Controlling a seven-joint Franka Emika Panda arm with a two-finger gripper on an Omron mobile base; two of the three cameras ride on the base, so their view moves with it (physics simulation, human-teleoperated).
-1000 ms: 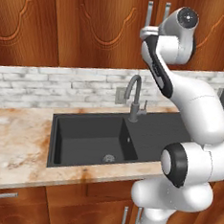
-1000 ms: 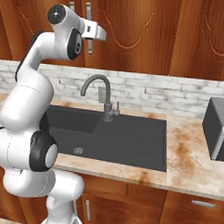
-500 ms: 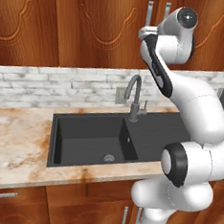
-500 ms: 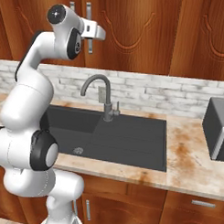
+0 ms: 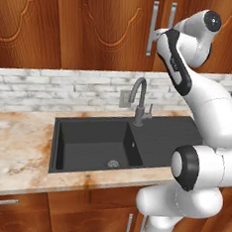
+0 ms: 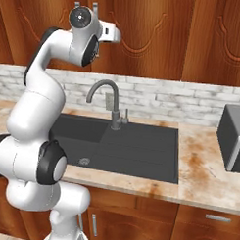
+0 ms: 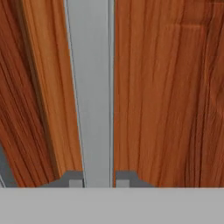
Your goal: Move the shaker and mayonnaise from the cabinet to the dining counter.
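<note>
Cabinet [image 5: 96, 26]: reddish-brown wall unit above the sink, doors shut as far as can be seen; shaker and mayonnaise cannot be seen. Two vertical silver bar handles [image 5: 153, 27] sit side by side where the doors meet. Pincer [image 7: 97, 181]: raised to handle height, pressed close to the door; in the hand view its two fingertips [image 7: 75, 181] sit tight against either side of one silver bar, closed on it. Below: black sink [image 5: 93, 146] set in the marbled bench [image 5: 15, 149], grey faucet [image 5: 139, 102] behind it, pale brick backsplash [image 6: 181, 97]. A grey appliance [image 6: 232, 138] stands on the bench at far right
</note>
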